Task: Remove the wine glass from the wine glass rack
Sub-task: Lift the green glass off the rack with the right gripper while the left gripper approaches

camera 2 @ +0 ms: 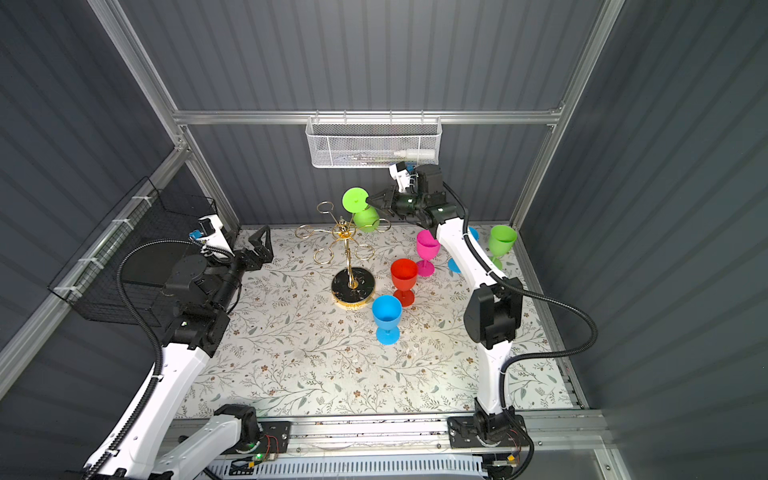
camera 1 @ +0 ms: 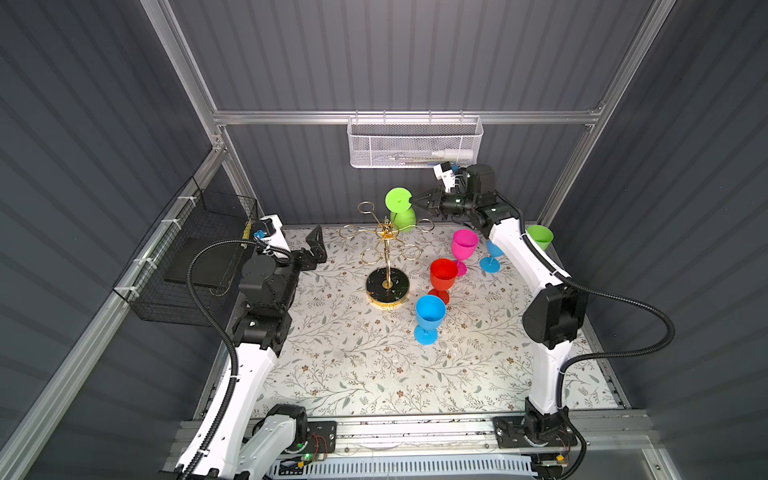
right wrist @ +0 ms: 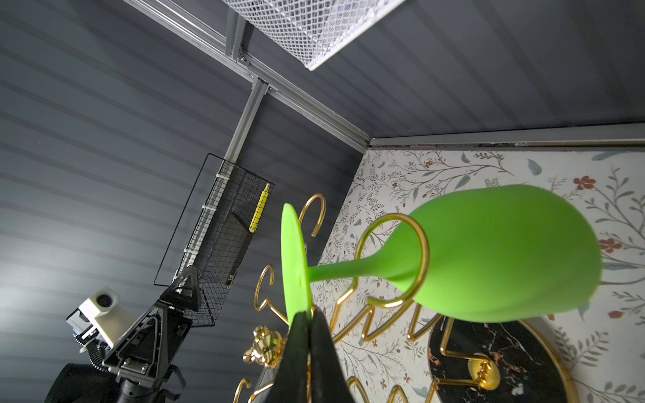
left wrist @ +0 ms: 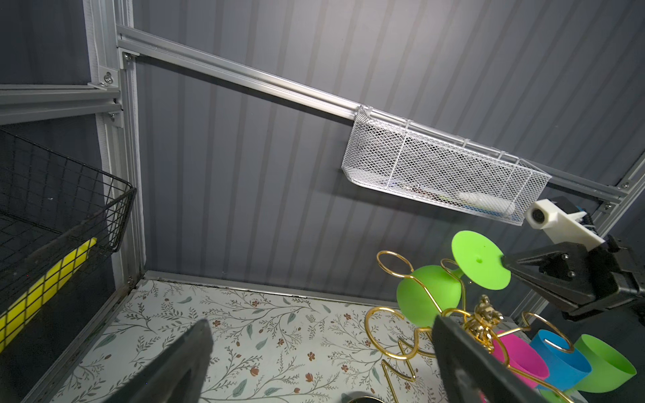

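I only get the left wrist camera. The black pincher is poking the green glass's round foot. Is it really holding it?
Observer: Yes. The right wrist view shows the right gripper shut on the foot rim of the green wine glass.
Operator: Is it off the rack yet?
Observer: No. There, a gold loop of the wine glass rack rings the glass where stem meets bowl.
Operator: Any glasses I can't see?
Observer: A red glass stands upright beside the rack's base in both top views.
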Available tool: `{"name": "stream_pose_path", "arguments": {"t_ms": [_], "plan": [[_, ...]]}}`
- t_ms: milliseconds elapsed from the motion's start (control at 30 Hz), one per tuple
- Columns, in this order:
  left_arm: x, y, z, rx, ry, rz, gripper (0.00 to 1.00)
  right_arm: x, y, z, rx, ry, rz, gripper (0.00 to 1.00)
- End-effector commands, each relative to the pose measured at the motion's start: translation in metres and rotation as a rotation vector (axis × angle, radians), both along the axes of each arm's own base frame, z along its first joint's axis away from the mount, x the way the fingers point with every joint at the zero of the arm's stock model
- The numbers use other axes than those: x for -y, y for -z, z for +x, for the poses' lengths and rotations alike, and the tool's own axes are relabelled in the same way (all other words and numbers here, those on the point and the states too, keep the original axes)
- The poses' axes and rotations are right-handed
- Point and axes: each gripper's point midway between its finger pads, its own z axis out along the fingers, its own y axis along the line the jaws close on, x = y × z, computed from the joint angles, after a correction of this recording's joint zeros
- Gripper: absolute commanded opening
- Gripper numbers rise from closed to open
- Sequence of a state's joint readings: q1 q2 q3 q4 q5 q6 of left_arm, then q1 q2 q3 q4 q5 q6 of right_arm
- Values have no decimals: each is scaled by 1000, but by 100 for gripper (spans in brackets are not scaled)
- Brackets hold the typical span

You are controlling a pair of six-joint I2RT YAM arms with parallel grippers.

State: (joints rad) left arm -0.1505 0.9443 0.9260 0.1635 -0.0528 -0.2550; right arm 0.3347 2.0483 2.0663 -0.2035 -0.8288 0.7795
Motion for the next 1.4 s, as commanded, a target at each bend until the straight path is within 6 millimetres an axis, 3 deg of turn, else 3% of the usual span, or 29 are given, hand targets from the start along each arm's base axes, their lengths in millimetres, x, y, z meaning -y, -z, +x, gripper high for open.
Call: {"name": "stream_pose_path", "arguments": {"t_ms": [0, 567, 1067, 1200, 1367], "plan": [[-1, -8, -6, 26, 5, 7, 100, 1, -12, -10, 33, -24, 23, 0], [-1, -13, -12, 37, 9, 1, 100, 6, -5, -25, 19, -27, 17, 0], [1, -18, -11, 49, 23, -17, 100, 38, -15, -20, 57, 66, 20, 0], [11, -22, -8, 54, 81, -23, 98, 53, -20, -23, 80, 99, 7, 0], [42, -28, -4, 52, 257, -30, 91, 72, -34, -33, 134, 149, -31, 0]]}}
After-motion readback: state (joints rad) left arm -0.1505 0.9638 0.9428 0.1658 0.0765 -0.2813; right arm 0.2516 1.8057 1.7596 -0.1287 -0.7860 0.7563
